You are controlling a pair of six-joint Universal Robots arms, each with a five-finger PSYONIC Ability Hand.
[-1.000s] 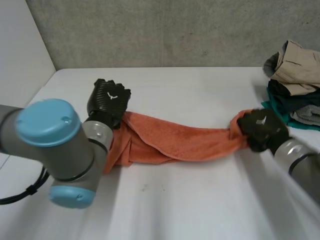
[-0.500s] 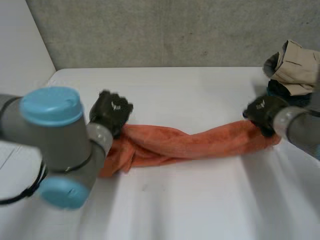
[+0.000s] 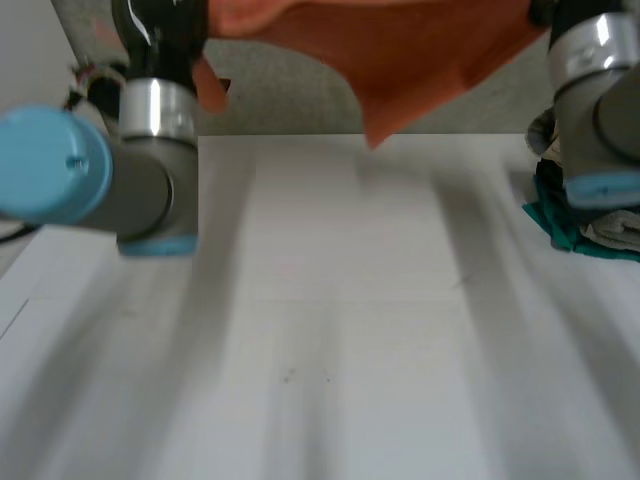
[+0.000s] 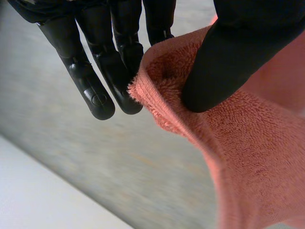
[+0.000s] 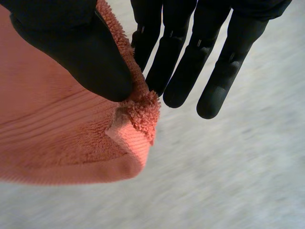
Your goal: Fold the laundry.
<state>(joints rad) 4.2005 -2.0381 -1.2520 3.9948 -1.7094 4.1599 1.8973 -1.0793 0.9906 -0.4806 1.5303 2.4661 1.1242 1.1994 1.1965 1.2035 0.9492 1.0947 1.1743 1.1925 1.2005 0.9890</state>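
Orange towel (image 3: 420, 60), held aloft at two ends above the white table (image 3: 350, 350).

One towel, two hands and one heap of other clothes (image 3: 590, 225) were on show; the heap sat at the table's right edge, well apart from the towel. The left hand (image 4: 228, 57) pinched a folded edge of the towel between its thumb and the nearest finger, while its other fingers (image 4: 93, 81) reached out straight and touched no cloth. The right hand (image 5: 81, 52) pinched a towel corner between its thumb and one finger, the rest of its fingers straight, slightly spread and clear of the cloth. In the head view the towel sagged to a point between the two raised arms, clear of the tabletop, with the grey concrete wall (image 3: 290, 100) behind it.
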